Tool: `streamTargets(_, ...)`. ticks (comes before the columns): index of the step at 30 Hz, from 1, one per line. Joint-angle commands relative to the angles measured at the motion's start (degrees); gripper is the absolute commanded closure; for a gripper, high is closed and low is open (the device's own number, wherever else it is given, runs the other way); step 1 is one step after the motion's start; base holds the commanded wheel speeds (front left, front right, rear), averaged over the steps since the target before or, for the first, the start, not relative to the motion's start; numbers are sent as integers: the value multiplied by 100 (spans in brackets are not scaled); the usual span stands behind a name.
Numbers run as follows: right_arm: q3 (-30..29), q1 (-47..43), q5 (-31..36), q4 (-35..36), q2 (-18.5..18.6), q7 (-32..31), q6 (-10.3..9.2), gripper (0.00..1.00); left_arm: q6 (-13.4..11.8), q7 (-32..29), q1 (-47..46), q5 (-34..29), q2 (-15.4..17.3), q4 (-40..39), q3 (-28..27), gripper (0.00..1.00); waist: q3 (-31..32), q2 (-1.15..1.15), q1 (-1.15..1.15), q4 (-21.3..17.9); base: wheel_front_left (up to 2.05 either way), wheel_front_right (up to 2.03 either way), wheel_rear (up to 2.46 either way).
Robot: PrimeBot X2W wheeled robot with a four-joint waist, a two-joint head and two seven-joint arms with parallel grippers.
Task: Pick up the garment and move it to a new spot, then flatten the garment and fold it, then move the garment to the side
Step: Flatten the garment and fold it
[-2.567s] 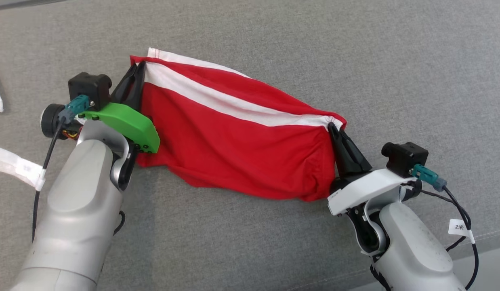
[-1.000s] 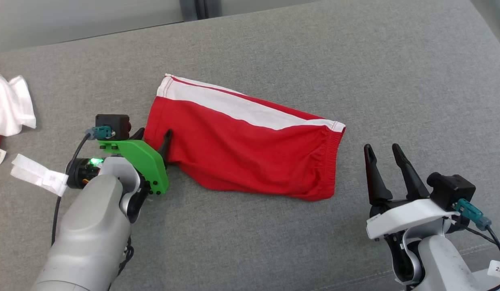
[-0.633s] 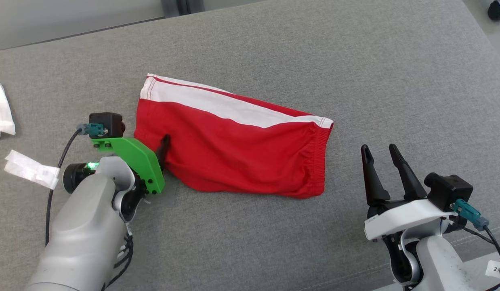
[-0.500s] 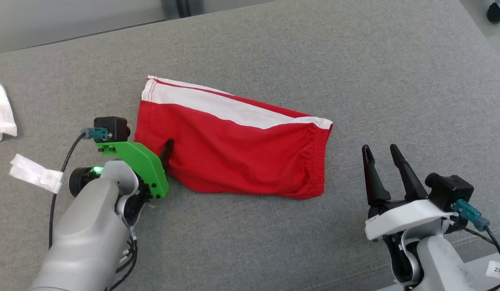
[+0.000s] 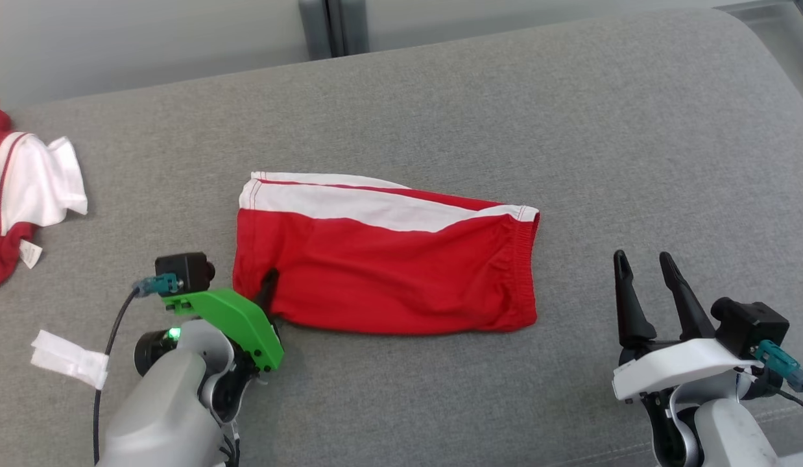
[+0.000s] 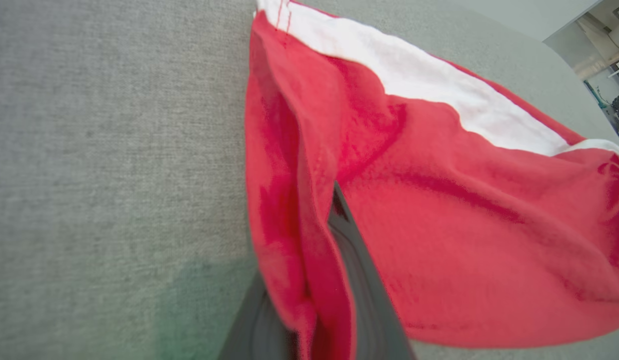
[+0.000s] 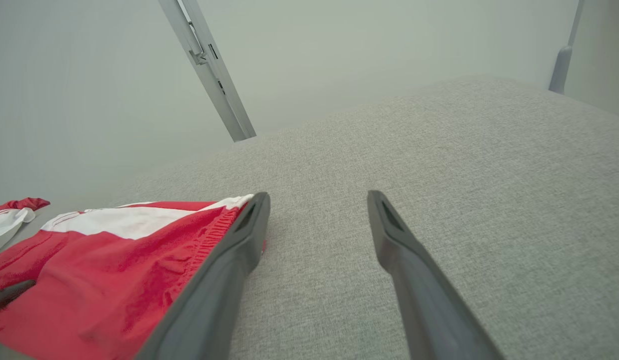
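The garment (image 5: 388, 266) is a pair of red shorts with a white side stripe, lying folded lengthwise on the grey cushion, elastic waistband to the right. My left gripper (image 5: 266, 288) is shut on the garment's lower left corner. In the left wrist view, the red cloth (image 6: 439, 210) drapes over the left gripper (image 6: 329, 200), one finger under a fold, the other (image 6: 359, 270) on top. My right gripper (image 5: 641, 266) stands open to the right of the waistband, apart from it. In the right wrist view the garment (image 7: 104, 250) lies left of the open right gripper (image 7: 317, 200).
Another red and white garment (image 5: 25, 201) lies bunched at the far left of the cushion (image 5: 570, 130). A white tag (image 5: 67, 357) hangs on the left arm's cable. The cushion's back edge meets a pale wall with a grey post (image 5: 330, 26). Bare cushion lies right of the shorts.
My left gripper has shut on the garment's lower left corner. The camera has tilted, so the whole scene sits lower in the picture. The right gripper stays open beside the waistband.
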State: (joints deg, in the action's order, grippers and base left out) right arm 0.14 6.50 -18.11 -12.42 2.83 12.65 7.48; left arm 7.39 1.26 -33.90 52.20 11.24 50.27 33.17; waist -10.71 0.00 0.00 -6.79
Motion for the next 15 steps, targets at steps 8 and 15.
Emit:
streamTargets(8,-202,-297,54,232,12,-162,2,0,-218,290,838,310,-101,-425,-179,100,417,0,0,550,0,0,0)
streamTargets(15,-201,-240,178,343,13,-335,2,0,-622,680,1306,275,-105,-991,-294,63,434,0,0,650,0,0,0)
